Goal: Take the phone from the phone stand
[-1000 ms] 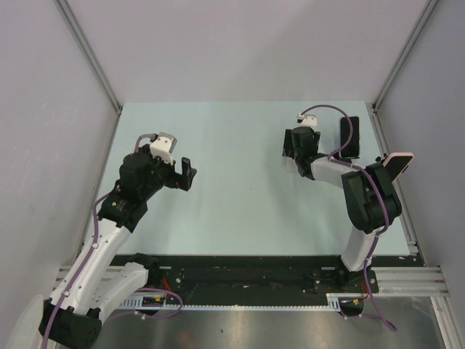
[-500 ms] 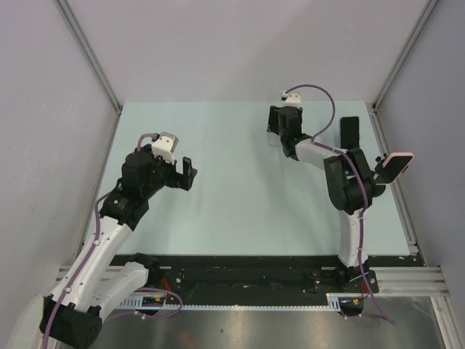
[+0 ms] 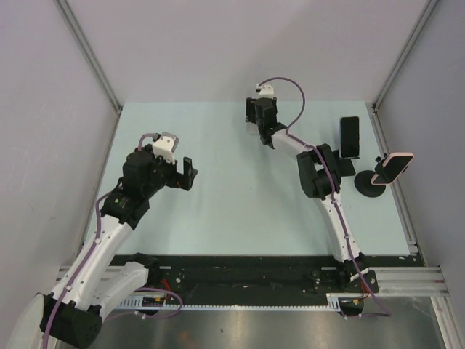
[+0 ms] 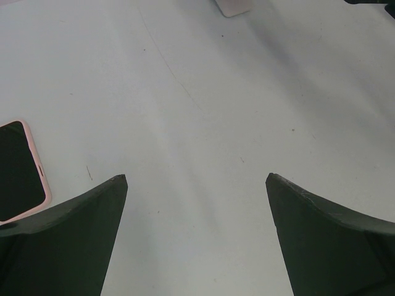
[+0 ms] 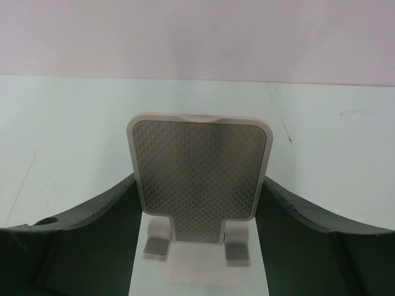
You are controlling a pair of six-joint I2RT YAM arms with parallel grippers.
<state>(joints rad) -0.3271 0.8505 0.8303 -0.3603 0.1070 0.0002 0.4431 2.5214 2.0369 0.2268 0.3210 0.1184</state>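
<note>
A pink-cased phone [image 3: 393, 168] leans on a black phone stand [image 3: 370, 185] at the table's right edge. Just beyond it, a black phone [image 3: 349, 137] stands propped on a dark stand. My right gripper [image 3: 260, 120] is stretched to the far middle of the table. In its wrist view that right gripper [image 5: 199, 179] is shut on a white phone stand [image 5: 200, 154] with a grey textured pad, one finger against each side. My left gripper [image 3: 187, 173] hovers at the left. In the left wrist view this left gripper [image 4: 196, 179] stands open over bare table, with a pink-cased phone [image 4: 18, 172] at the frame's left edge.
The pale table [image 3: 218, 196] is closed in by grey walls on the left, the far side and the right. A black rail [image 3: 254, 273] runs along its near edge. A white object [image 4: 234, 6] sits at the top of the left wrist view.
My right arm has swung from beside the black phone towards the far middle of the table, its fingers closing somewhat. The left arm has not moved.
</note>
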